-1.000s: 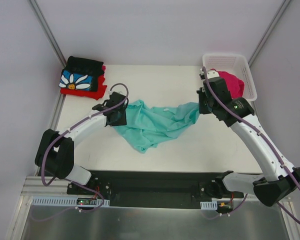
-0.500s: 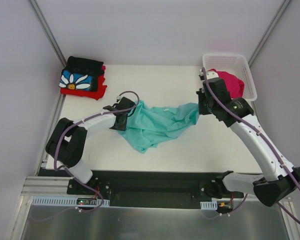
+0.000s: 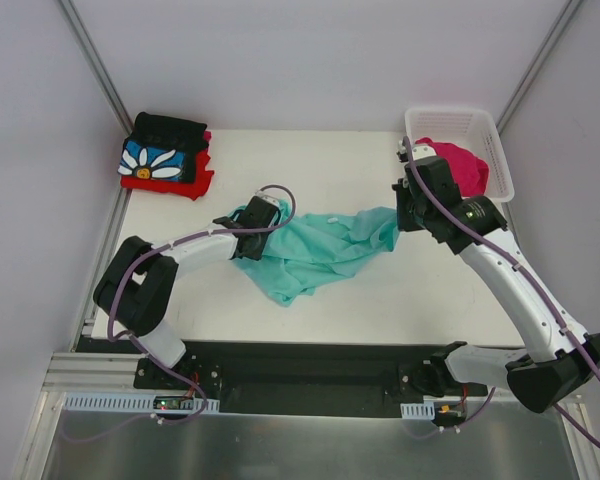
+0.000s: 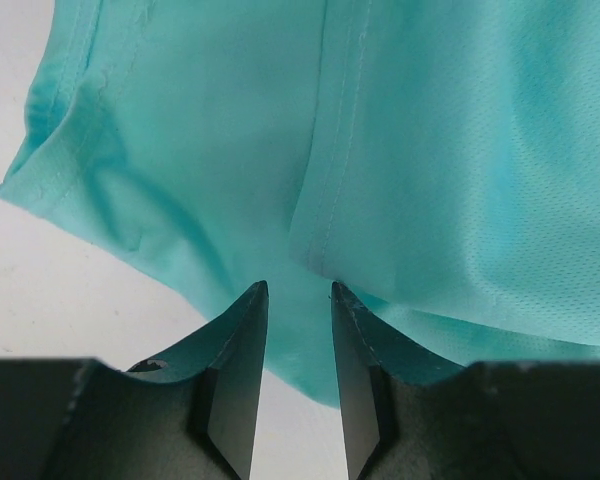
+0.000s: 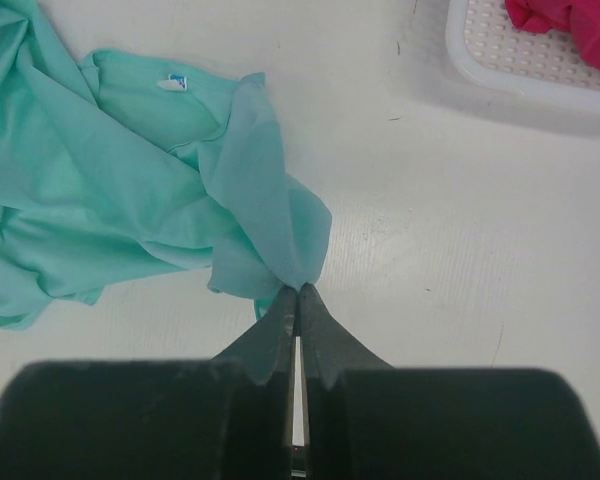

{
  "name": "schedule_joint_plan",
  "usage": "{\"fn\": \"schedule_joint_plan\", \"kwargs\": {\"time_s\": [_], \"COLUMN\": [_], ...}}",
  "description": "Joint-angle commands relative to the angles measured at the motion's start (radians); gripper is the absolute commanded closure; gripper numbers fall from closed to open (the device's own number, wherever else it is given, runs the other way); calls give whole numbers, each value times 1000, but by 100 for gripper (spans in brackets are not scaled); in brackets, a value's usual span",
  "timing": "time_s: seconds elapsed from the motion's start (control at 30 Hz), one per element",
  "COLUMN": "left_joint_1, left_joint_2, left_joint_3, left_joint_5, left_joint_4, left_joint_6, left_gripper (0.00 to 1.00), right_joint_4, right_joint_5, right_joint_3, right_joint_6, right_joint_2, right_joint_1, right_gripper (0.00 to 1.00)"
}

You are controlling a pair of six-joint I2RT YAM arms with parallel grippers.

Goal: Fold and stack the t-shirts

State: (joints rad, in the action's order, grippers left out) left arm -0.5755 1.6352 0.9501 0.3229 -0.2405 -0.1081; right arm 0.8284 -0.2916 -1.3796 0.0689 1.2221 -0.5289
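The mint-teal t-shirt [image 3: 320, 250] lies crumpled mid-frame on the white table [image 3: 430, 290]; it is a thin, slick mesh knit with stitched hems. The left tool [image 4: 298, 292] has slid rightward onto the shirt's upper-left edge, jaws slightly spread, pinching nothing yet. The right tool [image 5: 299, 290] holds up the right corner, so spreading flat seems next.

White table [image 3: 330, 170] carries mint shirt [image 3: 320, 250], folded stack [image 3: 165, 160], basket [image 3: 456, 119].

Crumpled t-shirt [image 3: 315, 250] lies centre; folded stack [image 3: 165, 160] back-left, basket [image 3: 450, 113] back-right.
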Motion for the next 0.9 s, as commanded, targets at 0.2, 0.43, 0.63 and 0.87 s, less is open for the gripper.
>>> {"fn": "schedule_joint_plan", "kwargs": {"time_s": [0.2, 0.43, 0.63, 0.87], "left_joint_1": [-9, -7, -9, -9], "left_joint_2": [63, 55, 94, 150], "left_joint_3": [82, 72, 90, 139], "left_joint_5": [-74, -102, -133, -124], "left_joint_4": [-14, -29, -57, -82], "left_joint_6": [79, 73, 70, 76], "left_gripper": [69, 67, 67, 67], "right_joint_4": [54, 57, 61, 61], "right_joint_5": [-7, -4, -1, 5], "right_joint_3": [-72, -67, -73, -69], "right_joint_6": [14, 3, 0, 0], "right_joint_2": [-24, -19, -18, -35], "right_joint_1": [-3, -3, -3, -3], "right_gripper": [99, 99, 99, 99]}}
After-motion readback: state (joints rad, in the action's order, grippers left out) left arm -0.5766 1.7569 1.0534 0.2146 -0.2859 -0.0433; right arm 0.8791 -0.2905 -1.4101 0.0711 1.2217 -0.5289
